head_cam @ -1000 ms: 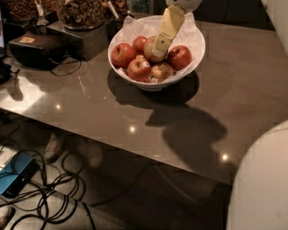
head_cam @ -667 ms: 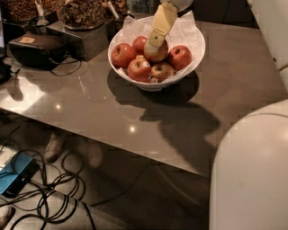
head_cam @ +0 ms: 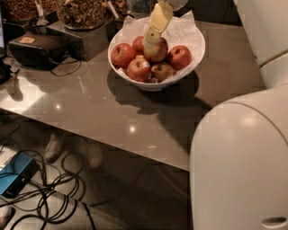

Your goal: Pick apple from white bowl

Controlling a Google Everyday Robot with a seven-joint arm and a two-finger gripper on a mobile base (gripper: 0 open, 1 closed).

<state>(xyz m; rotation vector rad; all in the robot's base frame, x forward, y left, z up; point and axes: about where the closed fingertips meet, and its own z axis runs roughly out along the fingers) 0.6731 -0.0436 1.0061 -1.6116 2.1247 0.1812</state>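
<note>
The white bowl (head_cam: 191,60), lined with crinkled white paper, stands at the back of the grey table and holds several apples. The largest apple (head_cam: 160,50), mottled red and yellow-green, lies on top of the pile in the middle. My gripper (head_cam: 150,42), pale yellow, reaches down toward the bowl from above. Its tip hovers above the upper left side of that apple and hides part of it. Deep red apples (head_cam: 122,55) lie around it, and a smaller, paler apple (head_cam: 163,71) lies at the front.
Jars of nuts (head_cam: 81,11) stand on a dark box at the back left, next to a black device (head_cam: 36,49) with a cable. My white arm housing (head_cam: 238,161) fills the right foreground. Cables (head_cam: 49,197) lie on the floor below the table edge.
My gripper has shifted left above the bowl. The arm housing at the right has grown larger in view. The apples stay in place.
</note>
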